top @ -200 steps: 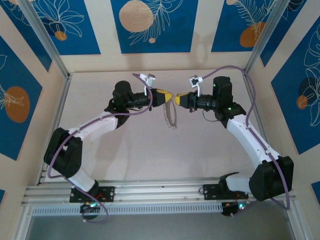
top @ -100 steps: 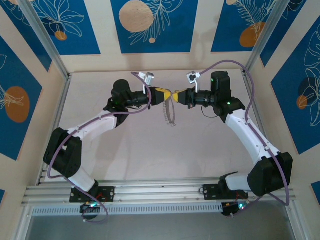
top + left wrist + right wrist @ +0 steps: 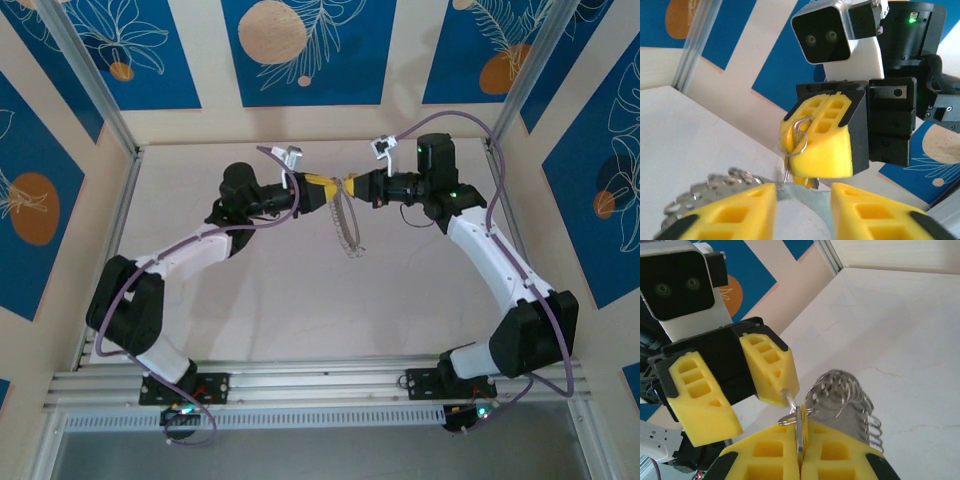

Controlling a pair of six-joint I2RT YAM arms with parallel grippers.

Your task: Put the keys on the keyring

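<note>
Now the left gripper (image 3: 802,212) has let go: a second ago its yellow fingers were closed tip to tip against the right gripper (image 3: 800,455), and we see them spread, with a clear gap in both wrist views. The right gripper stays pressed together, pinching the thin metal of the keyring (image 3: 348,228) and a small wire loop (image 3: 795,136). It has drawn a little toward the far side of the table (image 3: 280,300). So the hoop hangs from it alone, in the air over the far half of the table, about midway between the left and right edges. Just under the right gripper's tip we make out a small pale-yellow piece that we take for the key (image 3: 801,179); we cannot tell whether it sits on the loop. We judge the release to mean either that this threading step is done or that a regrasp is coming. We can read no brand, label or writing. The wall panels (image 3: 350,60) show blue fields, orange discs and white leaf outlines, and a green light (image 3: 911,20) glows on the right wrist.
</note>
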